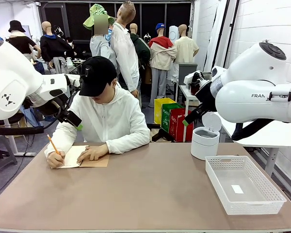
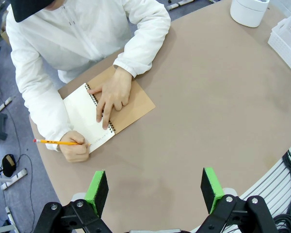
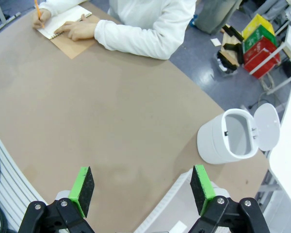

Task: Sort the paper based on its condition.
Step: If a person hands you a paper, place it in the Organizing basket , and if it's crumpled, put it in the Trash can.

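No loose paper is in view. At the far left of the table a person writes with an orange pencil (image 1: 53, 144) on the open page of a spiral notebook (image 1: 85, 158) (image 2: 111, 109) (image 3: 68, 26) with a brown cover, the other hand flat on it. My left gripper (image 1: 73, 120) (image 2: 154, 184) hangs open high above the table's left side, nothing between its green pads. On the right, my right gripper (image 1: 191, 116) (image 3: 143, 187) is also open and holds nothing, raised over that side of the table.
A small white bin (image 1: 204, 141) (image 3: 230, 136) with its lid flipped up stands at the far right. A white perforated basket (image 1: 242, 184) (image 2: 286, 39) sits near the front right, with a small white label inside. Bare brown tabletop (image 1: 145, 194) spans the middle.
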Tool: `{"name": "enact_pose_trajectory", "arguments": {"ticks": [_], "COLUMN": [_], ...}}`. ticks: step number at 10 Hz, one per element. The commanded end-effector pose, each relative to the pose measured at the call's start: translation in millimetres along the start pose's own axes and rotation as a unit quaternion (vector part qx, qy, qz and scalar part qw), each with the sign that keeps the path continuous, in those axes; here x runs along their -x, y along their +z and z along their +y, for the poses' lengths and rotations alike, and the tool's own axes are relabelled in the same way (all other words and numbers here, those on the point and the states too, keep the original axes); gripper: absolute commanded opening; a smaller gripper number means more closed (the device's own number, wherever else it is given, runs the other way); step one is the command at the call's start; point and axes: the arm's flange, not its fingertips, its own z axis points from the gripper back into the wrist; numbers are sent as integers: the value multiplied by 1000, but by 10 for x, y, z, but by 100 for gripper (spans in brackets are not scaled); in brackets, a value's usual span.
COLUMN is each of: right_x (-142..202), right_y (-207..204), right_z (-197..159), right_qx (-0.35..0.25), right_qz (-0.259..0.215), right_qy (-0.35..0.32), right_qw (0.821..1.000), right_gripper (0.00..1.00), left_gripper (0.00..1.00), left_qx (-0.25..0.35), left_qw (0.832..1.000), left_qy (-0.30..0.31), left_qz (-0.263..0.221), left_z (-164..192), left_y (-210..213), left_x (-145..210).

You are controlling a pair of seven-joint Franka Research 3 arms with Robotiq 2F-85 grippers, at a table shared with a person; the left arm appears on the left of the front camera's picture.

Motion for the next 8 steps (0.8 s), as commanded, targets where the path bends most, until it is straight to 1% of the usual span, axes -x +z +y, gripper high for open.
{"name": "enact_pose_trajectory", "arguments": {"ticks": [1, 8], "right_x": [2, 2], "right_y": [-6, -6], "right_z": [-4, -4], "right_qx": [-2, -2], "right_qz": [0, 0], "right_qy": [-1, -1], "right_qw": [1000, 1000], "right_gripper": [100, 100], "left_gripper": [100, 100], "left_qx": [0, 0], "left_qw": [1000, 1000], "left_qy": [1, 1], "left_qz": [-1, -1], "left_z": [5, 5], "left_y": [-12, -12], "left_x": [-3, -3]}}
